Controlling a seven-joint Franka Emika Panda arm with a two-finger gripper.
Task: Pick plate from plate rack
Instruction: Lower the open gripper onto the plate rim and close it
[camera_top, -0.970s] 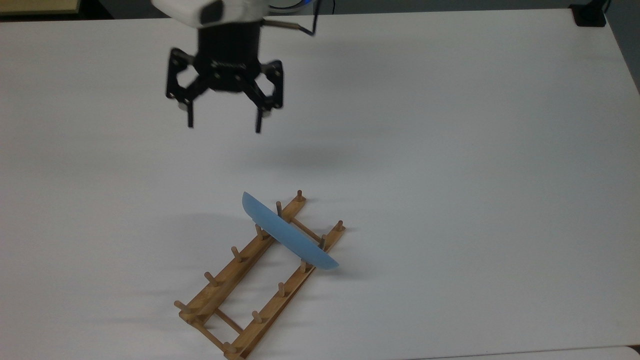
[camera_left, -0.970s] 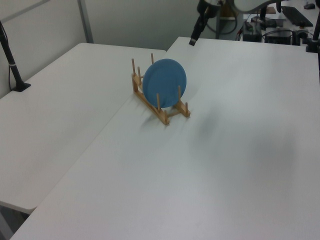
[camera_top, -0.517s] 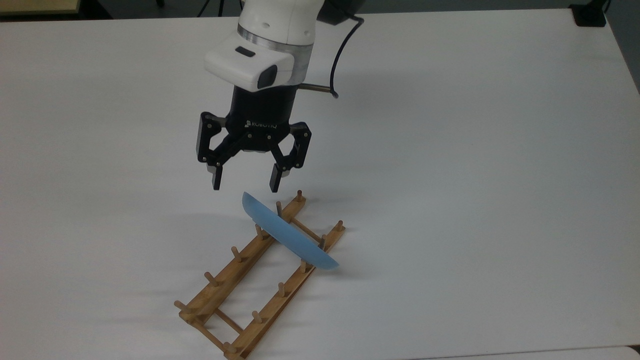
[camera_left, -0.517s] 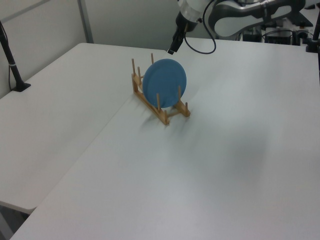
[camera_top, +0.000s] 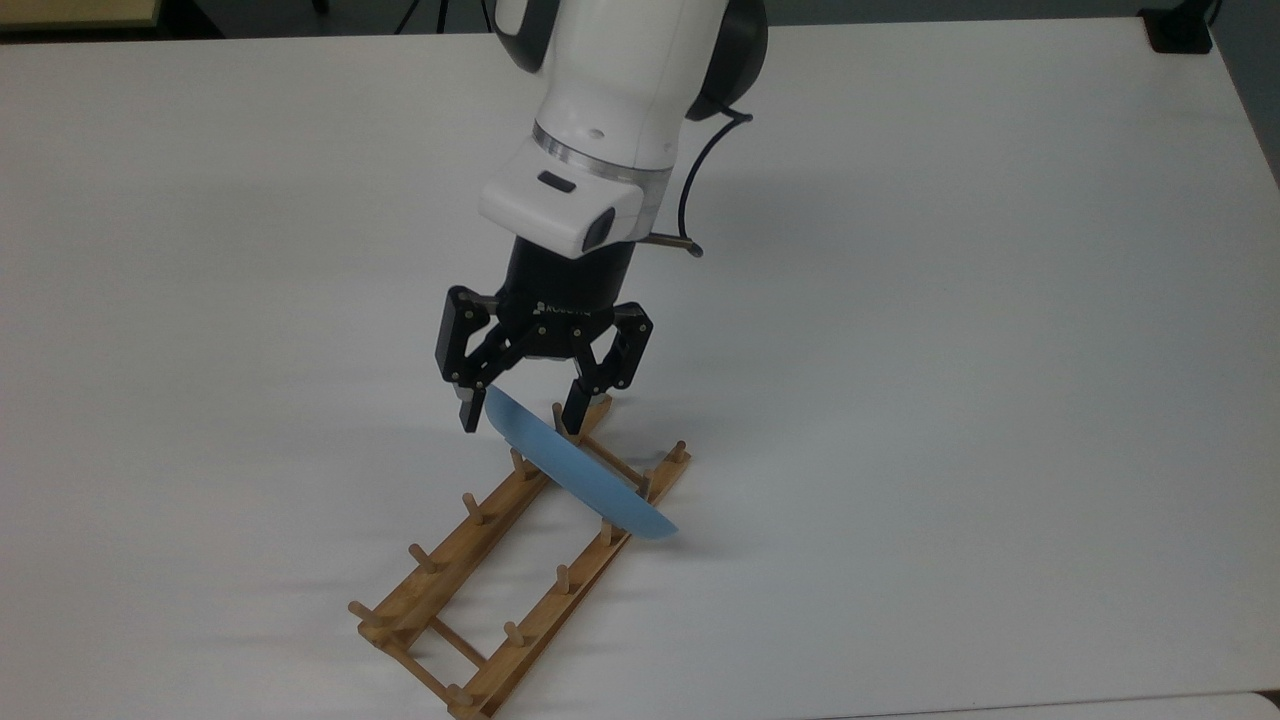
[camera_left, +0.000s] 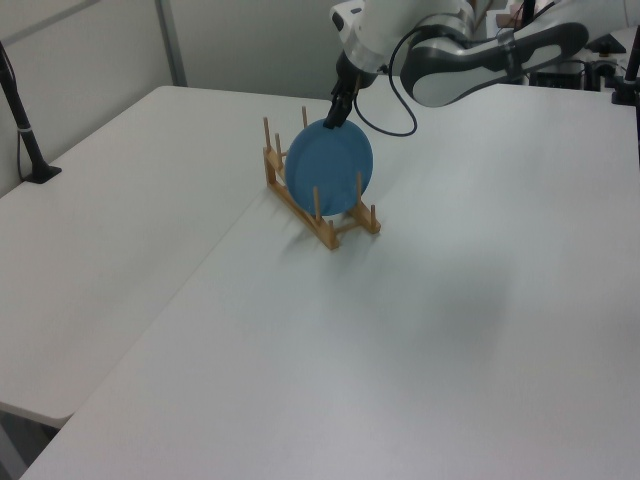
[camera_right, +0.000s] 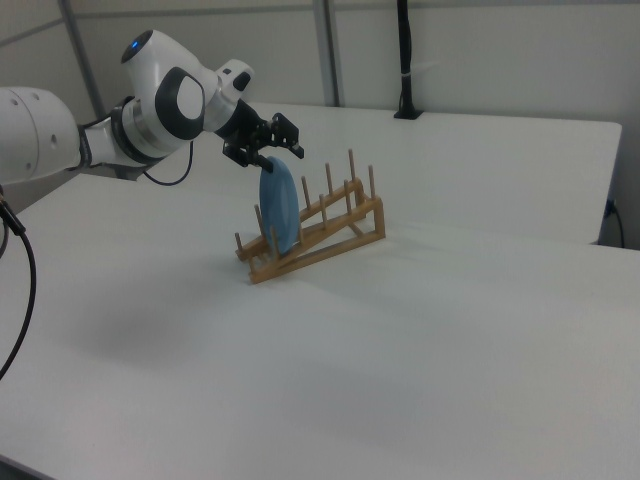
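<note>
The white table (camera_top: 950, 300) carries the plate rack (camera_top: 520, 560). The plate (camera_top: 580, 470) stands upright at the rack's 1 o'clock end. The gripper (camera_top: 520, 415), fingers spread wide and holding nothing, straddles the plate's top edge. Grey partition walls (camera_right: 480, 50) enclose the room.

This is a robot lab or test room rather than a home. Plain white desks (camera_left: 420, 330) are pushed edge to edge, with a seam running between two of them in the left view. A white arm (camera_right: 60, 125) with thick round joints and a loose black cable reaches over the desk. Black poles (camera_left: 20, 110) are clamped at desk edges; another pole (camera_right: 404, 60) stands at the far edge in the right view. Grey partition panels with metal posts (camera_right: 327, 50) close off the space. Beyond the far corner in the left view sits a clutter of equipment and cables (camera_left: 545, 60).
</note>
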